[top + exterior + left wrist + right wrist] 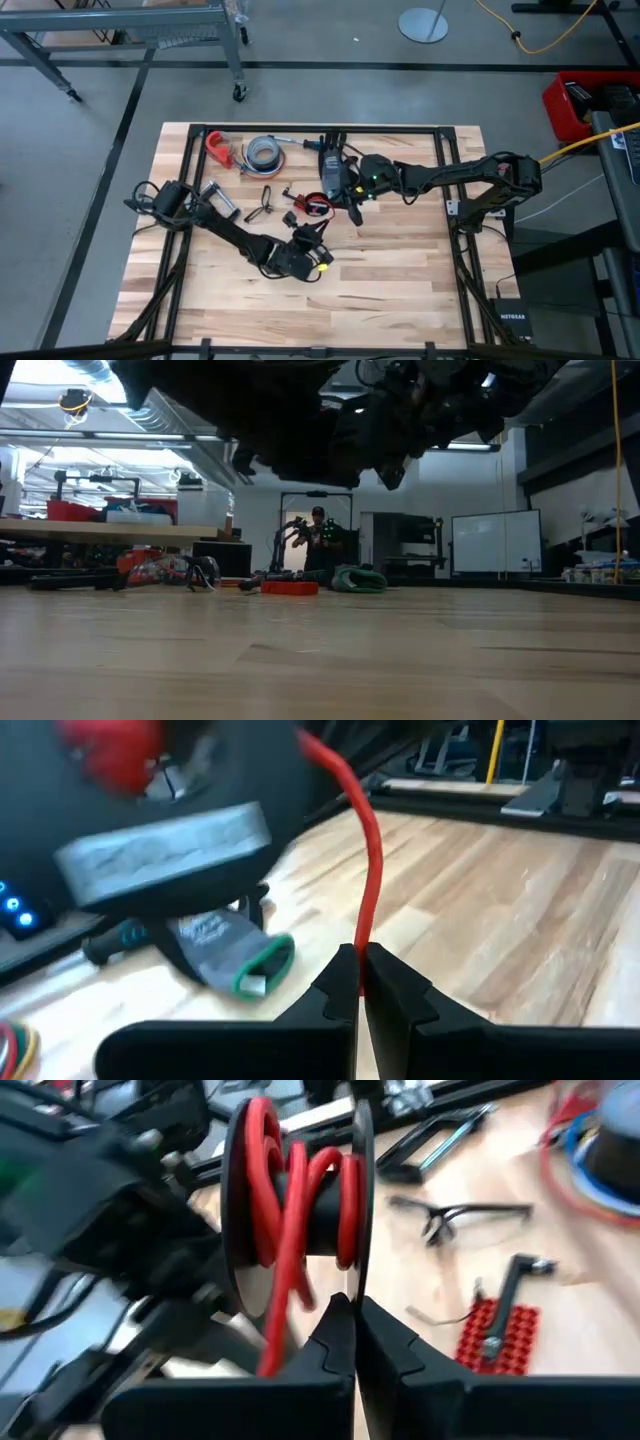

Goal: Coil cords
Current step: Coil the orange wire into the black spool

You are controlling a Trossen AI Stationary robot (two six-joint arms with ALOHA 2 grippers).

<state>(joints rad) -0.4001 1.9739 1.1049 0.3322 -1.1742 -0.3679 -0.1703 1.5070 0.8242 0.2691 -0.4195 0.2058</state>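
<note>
- The left claw (312,240) sits a little below the centre of the high view, over the wooden counter (400,280). In the left wrist view its fingers (335,990) are pressed together on a thin red cord (370,870) that runs up from between them.
- The right claw (352,205) is just above and to the right of the left claw in the high view. Its fingers (335,1335) are closed on the rim of a black spool (300,1190), which fills the upper middle of the right wrist view.
- The red cord is wound in several turns around the spool's core, with one strand dropping past the fingers toward the lower left.
- In the high view the cord and spool show as a small red patch just left of the right claw, between the two claws.
- A grey-and-green glove (225,950) lies on the counter at the lower left of the left wrist view.
- Safety glasses (470,1215) lie on the counter at the right of the right wrist view, with a red tool piece (495,1335) below them.
- A grey tape roll (264,152) and a red clamp (218,148) lie near the top edge of the counter in the high view.
</note>
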